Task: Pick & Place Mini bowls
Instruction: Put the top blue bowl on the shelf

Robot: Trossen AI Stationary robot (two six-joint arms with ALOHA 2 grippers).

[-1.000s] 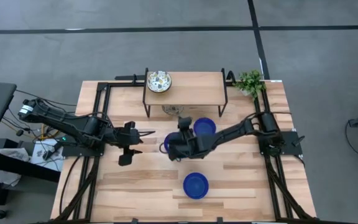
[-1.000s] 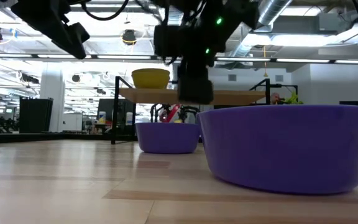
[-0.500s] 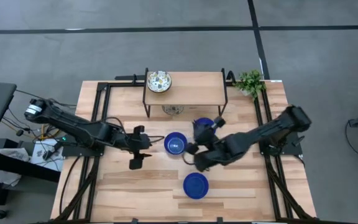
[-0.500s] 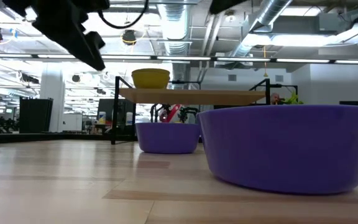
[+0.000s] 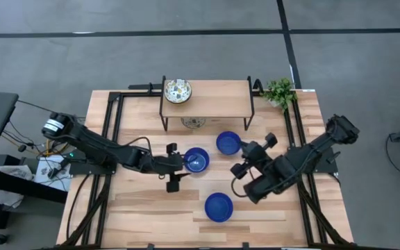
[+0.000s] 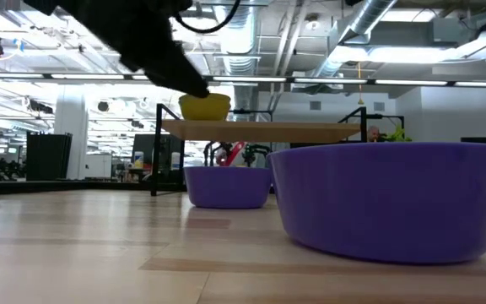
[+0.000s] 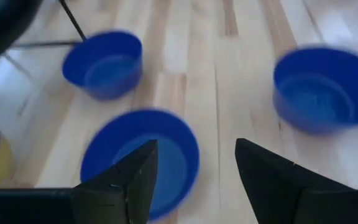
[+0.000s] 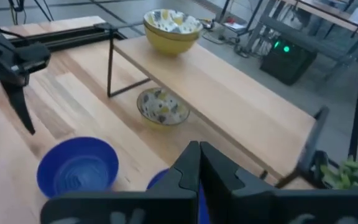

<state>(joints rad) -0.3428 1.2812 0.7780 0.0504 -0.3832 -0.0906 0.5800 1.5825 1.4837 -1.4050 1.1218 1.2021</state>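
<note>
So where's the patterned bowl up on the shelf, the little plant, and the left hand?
Floral bowl (image 5: 178, 91), high view: its inside.
Potted plant (image 5: 279, 91), high view: its leaves.
Left hand (image 5: 178, 169), high view: between its fingertips.

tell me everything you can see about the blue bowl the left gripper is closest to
The middle blue bowl is small, round and glossy cobalt, apparently glazed ceramic. It sits upright and empty on the wooden table, in front of the small raised shelf, with a pale glare spot inside. The left gripper is well above its rim, fingers open, not touching it. Two more blue bowls stand apart from it, one nearer the shelf, one nearer the front edge. Nothing rests in or on it.
</note>
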